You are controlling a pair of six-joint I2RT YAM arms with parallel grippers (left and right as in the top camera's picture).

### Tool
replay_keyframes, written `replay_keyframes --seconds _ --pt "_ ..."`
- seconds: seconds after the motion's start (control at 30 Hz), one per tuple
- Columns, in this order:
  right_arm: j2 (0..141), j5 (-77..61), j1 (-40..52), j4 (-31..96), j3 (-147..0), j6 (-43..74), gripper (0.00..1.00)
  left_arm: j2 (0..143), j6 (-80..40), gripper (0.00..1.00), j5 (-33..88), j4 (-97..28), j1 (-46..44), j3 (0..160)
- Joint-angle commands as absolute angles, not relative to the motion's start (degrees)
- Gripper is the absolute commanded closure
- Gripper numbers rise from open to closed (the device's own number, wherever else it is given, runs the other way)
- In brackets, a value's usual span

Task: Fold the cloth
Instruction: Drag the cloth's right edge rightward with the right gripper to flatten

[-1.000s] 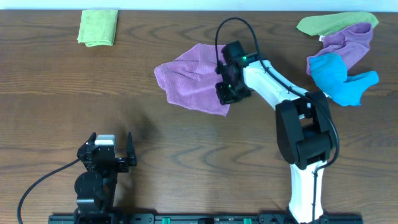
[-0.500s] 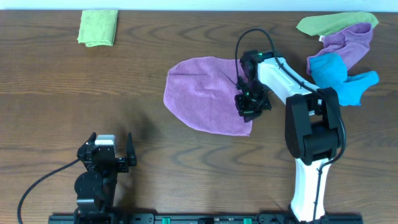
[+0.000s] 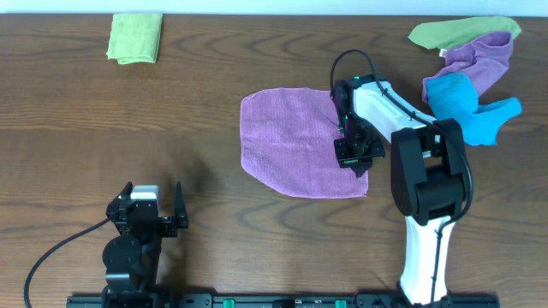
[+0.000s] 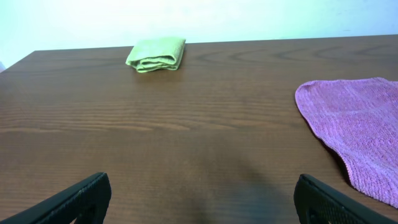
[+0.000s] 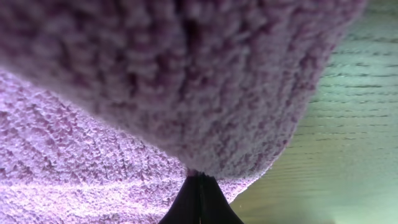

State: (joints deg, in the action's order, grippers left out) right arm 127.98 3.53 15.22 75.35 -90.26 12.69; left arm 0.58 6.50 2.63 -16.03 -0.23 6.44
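Observation:
A purple cloth (image 3: 287, 141) lies spread nearly flat on the wooden table, right of centre. It also shows at the right edge of the left wrist view (image 4: 360, 124). My right gripper (image 3: 357, 154) is shut on the cloth's near right corner, low over the table. In the right wrist view the purple fabric (image 5: 155, 81) fills the frame, pinched between the closed dark fingertips (image 5: 199, 183). My left gripper (image 3: 152, 207) is open and empty near the front left; its two finger tips show in the left wrist view (image 4: 199, 199).
A folded green cloth (image 3: 135, 37) lies at the back left, also in the left wrist view (image 4: 157, 55). A pile of green (image 3: 462, 31), purple (image 3: 481, 58) and blue (image 3: 467, 107) cloths sits at the back right, close to my right arm.
My right gripper has dragged the purple cloth's corner right and toward the front. The crumpled cloth has spread out flatter and shifted right. The left arm has not moved.

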Motion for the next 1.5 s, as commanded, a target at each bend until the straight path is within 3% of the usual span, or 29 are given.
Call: replay_keyframes --seconds 0.0,0.63,0.7,0.77,0.83,0.9,0.97,1.13,1.47 --pt "129.69 5.54 14.44 72.03 -89.8 14.66 0.98 0.25 7.7 0.05 2.57 -16.4 -0.25 4.99" --pt "99.37 4.03 14.63 72.88 -90.02 12.84 0.98 0.25 7.7 0.05 2.57 -16.4 -0.25 4.99" --pt "96.73 3.84 14.66 72.66 -90.02 12.75 0.85 0.25 7.7 0.05 2.59 -16.4 -0.25 4.99" --pt "93.6 0.6 14.66 72.4 -90.02 12.49 0.6 0.25 7.7 0.05 2.59 -16.4 -0.25 4.99" --pt "92.12 -3.97 14.66 71.72 -90.02 11.09 0.45 0.25 7.7 0.05 2.59 -16.4 -0.25 4.99" --pt "90.72 -9.82 14.7 71.44 -90.02 8.6 0.22 0.25 7.7 0.05 2.59 -16.4 -0.25 4.99" --pt "89.67 -13.67 14.7 72.6 -90.02 6.68 0.12 0.25 7.7 0.05 2.57 -16.4 -0.25 4.99" --pt "87.7 -19.0 14.7 75.53 -90.0 3.51 0.05 0.25 7.7 0.05 2.59 -16.4 -0.25 4.99" --pt "83.61 -19.9 14.7 82.39 -90.0 -1.26 0.05 0.25 5.74 0.05 4.73 -14.31 -0.34 4.99"
